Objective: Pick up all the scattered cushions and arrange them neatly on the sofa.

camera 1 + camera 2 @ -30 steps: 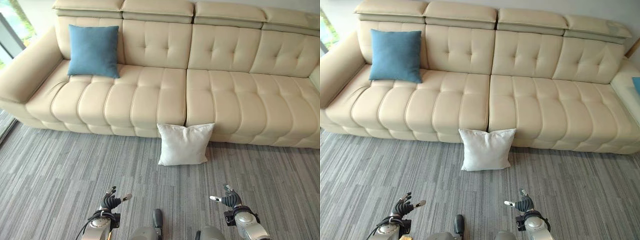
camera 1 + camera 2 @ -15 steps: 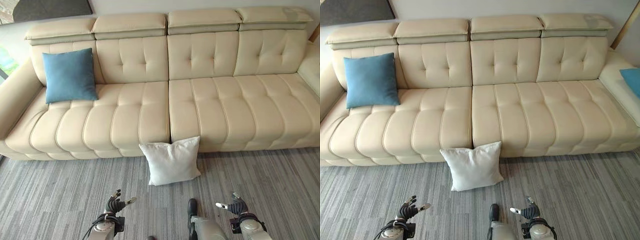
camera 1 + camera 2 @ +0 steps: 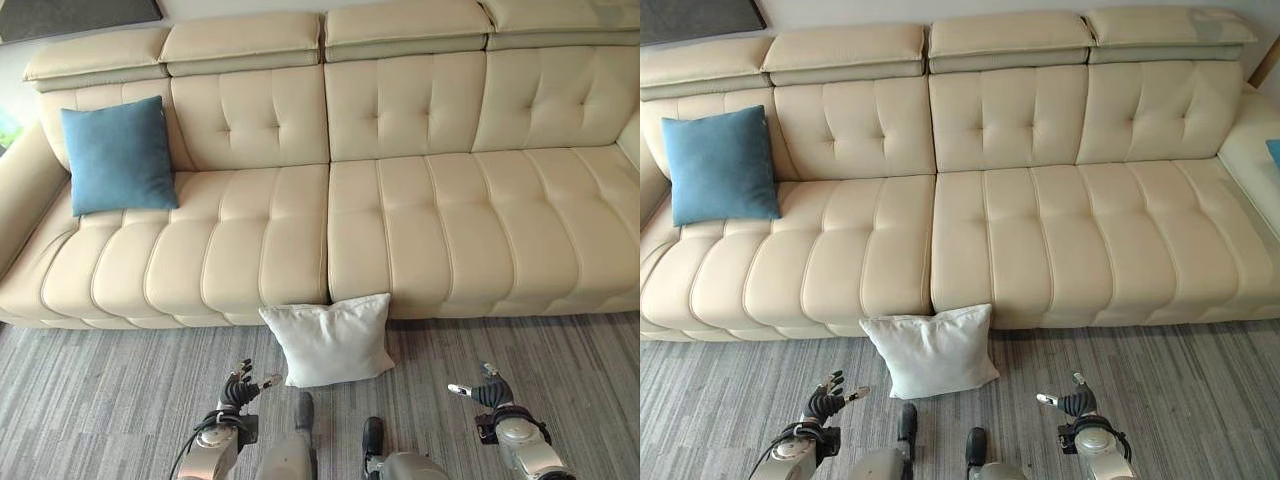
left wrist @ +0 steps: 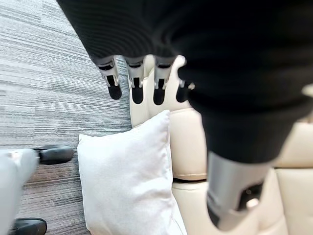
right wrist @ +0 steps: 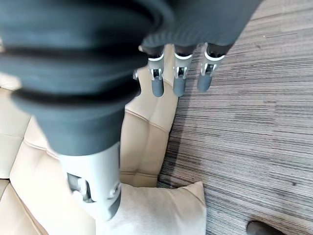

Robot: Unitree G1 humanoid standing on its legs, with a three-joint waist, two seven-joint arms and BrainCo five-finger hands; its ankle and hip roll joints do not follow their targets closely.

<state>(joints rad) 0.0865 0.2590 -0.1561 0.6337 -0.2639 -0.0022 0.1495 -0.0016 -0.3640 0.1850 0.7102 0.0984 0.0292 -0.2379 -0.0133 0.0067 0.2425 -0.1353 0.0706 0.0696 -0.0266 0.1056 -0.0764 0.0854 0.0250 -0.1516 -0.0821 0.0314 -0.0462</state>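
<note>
A white cushion [image 3: 331, 340] stands on the grey carpet, leaning against the front of the cream sofa [image 3: 420, 220] near its middle seam. A blue cushion [image 3: 117, 155] rests upright against the sofa's backrest at the left end. My left hand [image 3: 240, 391] hovers low over the carpet just left of the white cushion, fingers relaxed and holding nothing. My right hand [image 3: 487, 390] hangs further right of the cushion, also open and empty. The left wrist view shows the white cushion [image 4: 127, 186] close beyond my fingers [image 4: 136, 88]. In the right wrist view the cushion [image 5: 161, 210] lies beyond my thumb.
Grey striped carpet [image 3: 90, 400] runs along the sofa's front. A second blue cushion's corner [image 3: 1274, 150] peeks in on the sofa's right arm. A dark rug or panel [image 3: 70, 15] lies behind the sofa at the upper left.
The camera has moved closer and shifted, so the sofa and white cushion sit lower and nearer in view. Both hands stay low, open and empty.
</note>
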